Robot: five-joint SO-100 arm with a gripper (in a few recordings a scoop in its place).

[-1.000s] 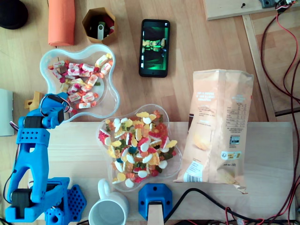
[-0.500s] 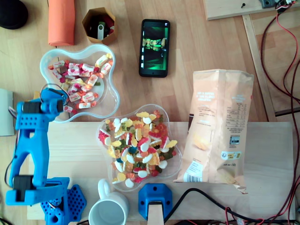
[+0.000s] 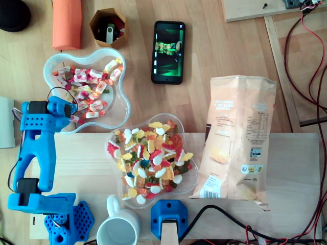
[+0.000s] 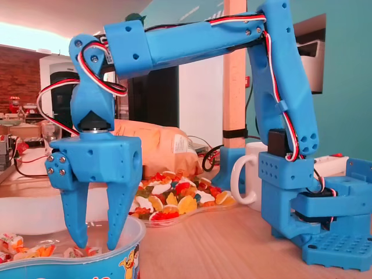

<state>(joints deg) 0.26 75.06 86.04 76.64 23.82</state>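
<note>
A pick from the bowl [image 4: 87,264] of wrapped candies [image 3: 87,94] is judged to be at its reach-in step. In the overhead view the gripper [image 4: 97,244] is being held over the bowl's 8 o'clock side, jaws spread with nothing between them and tips just inside the rim above the candies, while gummies [image 3: 150,158] are lying at the bowl's 5 o'clock. The next move is being judged to call for a short dip and a closing around one candy. The arm is being held with its upper link rising from the base at the gripper's 6 o'clock, forearm level, wrist bent straight down.
</note>
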